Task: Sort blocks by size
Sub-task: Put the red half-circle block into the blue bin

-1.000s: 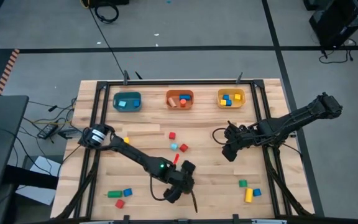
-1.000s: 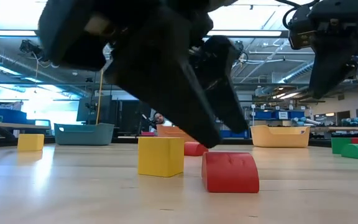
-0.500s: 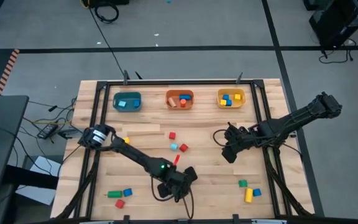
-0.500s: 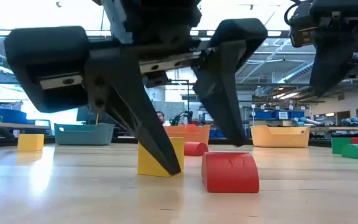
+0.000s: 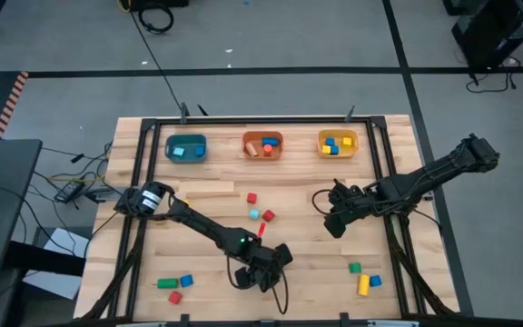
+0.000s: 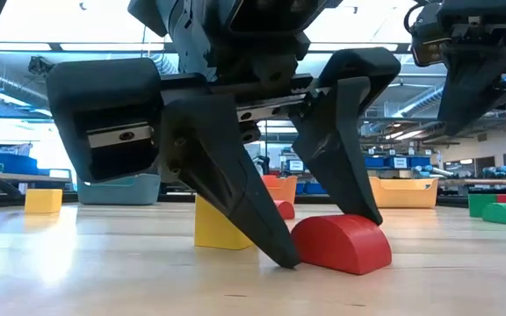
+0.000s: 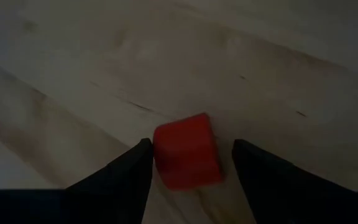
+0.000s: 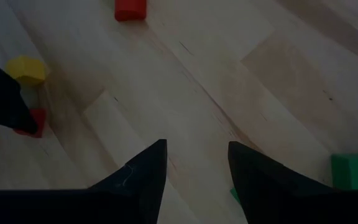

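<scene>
- Two dark arms work over a wooden table [image 5: 207,186]; the left gripper [image 6: 323,241] is down at the near edge, at about the middle of the table's width, its fingertips at the tabletop.
- Its fingers [image 7: 120,180] stand apart on either side of a red block [image 6: 341,243] with a rounded top; in the left wrist view one finger touches the block's side and the other stands just clear, so the block lies on the wood, straddled but not clamped.
- Just behind that red block in the low view stands a yellow cube [image 6: 218,224], with another small red block [image 6: 282,209] beyond it.
- The right gripper [image 5: 334,221] hangs above the right half of the table, fingers partly spread and holding nothing; bare wood shows between them in its wrist view.
- Near the table's middle lie a red cube [image 5: 251,197], a light blue cube [image 5: 255,213] and a red one [image 5: 268,216].
- At the near left lie a green bar [image 5: 166,283], a blue block [image 5: 187,282] and a red block [image 5: 174,297].
- At the near right sit a green block [image 5: 355,268], a blue block [image 5: 375,282] and a yellow bar [image 5: 363,286].
- Along the far edge stand a teal bin [image 5: 186,148], an orange bin [image 5: 262,145] and a yellow bin [image 5: 338,143], each with blocks inside.
</scene>
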Controlling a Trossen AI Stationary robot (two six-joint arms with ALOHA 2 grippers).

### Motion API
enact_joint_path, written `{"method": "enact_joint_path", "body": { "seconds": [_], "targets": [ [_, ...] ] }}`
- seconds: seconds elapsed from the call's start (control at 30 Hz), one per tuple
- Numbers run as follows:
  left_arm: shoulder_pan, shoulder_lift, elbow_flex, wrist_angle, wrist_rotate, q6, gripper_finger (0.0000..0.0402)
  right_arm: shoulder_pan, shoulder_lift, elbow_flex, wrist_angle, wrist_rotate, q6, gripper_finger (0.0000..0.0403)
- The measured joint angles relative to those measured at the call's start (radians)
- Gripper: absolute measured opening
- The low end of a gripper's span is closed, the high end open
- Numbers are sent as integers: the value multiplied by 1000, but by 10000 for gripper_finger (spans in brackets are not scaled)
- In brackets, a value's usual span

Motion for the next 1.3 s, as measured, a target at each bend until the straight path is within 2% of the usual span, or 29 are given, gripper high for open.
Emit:
{"method": "enact_joint_path", "body": {
  "seconds": [0.2, 0.37, 0.63, 0.83, 0.97, 1.07, 1.17, 1.3],
  "targets": [
    [6, 11, 0, 0, 37, -23, 178, 0, 0, 0, 0, 3, 0, 185],
    [19, 13, 0, 14, 47, -127, 133, 0, 0, 0, -1, 3, 0, 185],
    [53, 7, 27, -4, 25, -315, 133, 0, 0, 0, 0, 8, -1, 185],
    [111, -40, 85, -2, 9, -353, 133, 1, 0, 0, 2, 16, -6, 185],
    [186, -67, 161, -84, 17, -390, 133, 6, 0, 0, 2, 17, 1, 185],
    [243, -104, 243, -167, 25, -593, 133, 20, 0, 1, 2, 17, 9, 185],
    [287, -122, 321, -332, 24, -834, 133, 37, 0, 1, 1, 18, 23, 185],
    [282, -124, 354, -479, -77, -930, 133, 46, 0, 1, 1, 48, 37, 185]
  ]
}}
